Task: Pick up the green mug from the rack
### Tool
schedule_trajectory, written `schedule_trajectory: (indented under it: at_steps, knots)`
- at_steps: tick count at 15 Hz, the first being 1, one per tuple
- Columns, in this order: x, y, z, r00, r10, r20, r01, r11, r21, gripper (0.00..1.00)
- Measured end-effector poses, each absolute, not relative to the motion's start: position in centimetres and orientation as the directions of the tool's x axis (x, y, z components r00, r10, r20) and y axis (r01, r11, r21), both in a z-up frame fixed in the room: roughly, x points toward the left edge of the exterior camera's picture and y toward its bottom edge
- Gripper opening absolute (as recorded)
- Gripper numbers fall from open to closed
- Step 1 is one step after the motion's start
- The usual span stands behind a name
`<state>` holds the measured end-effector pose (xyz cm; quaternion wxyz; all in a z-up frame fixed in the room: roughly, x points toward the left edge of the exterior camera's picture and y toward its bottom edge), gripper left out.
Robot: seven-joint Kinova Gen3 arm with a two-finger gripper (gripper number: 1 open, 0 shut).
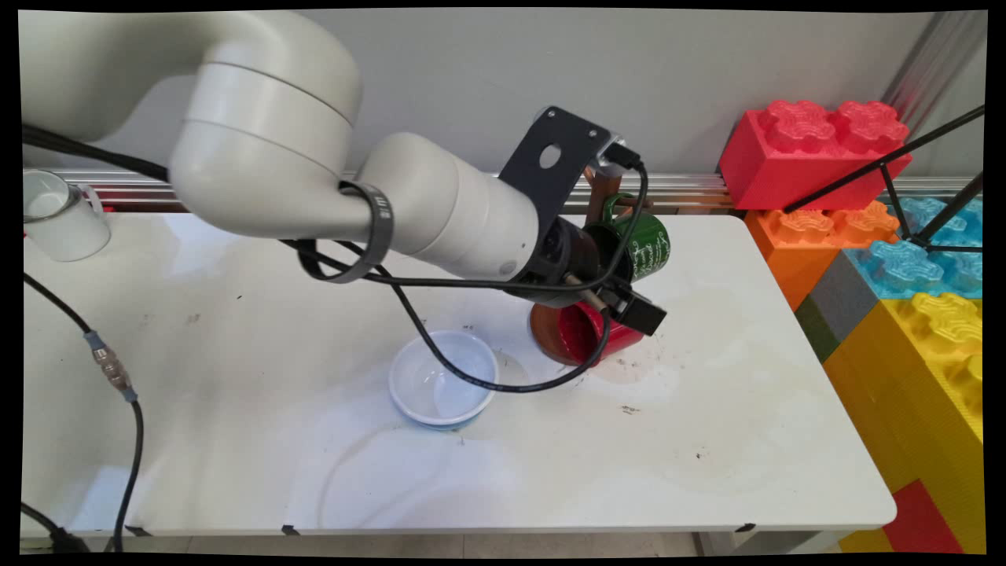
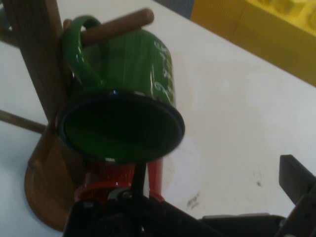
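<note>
Nearby, green mug (image 2: 133,84) over red mug (image 1: 588,330).

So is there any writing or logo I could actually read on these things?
Green mug: white lettering on its side, too small and blurred to read in either view.
Band around the arm: small pale marks, not legible.
Nothing else shows any words, numbers or signs.
</note>
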<state>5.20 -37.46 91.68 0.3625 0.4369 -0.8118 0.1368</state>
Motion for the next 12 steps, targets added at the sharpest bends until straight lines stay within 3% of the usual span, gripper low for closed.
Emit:
schedule_trajectory:
  at_steps: [12]
  knots:
    - [4.4,-39.8,90.0,-0.232,-0.623,0.747,-0.845,0.509,0.162,1.00]
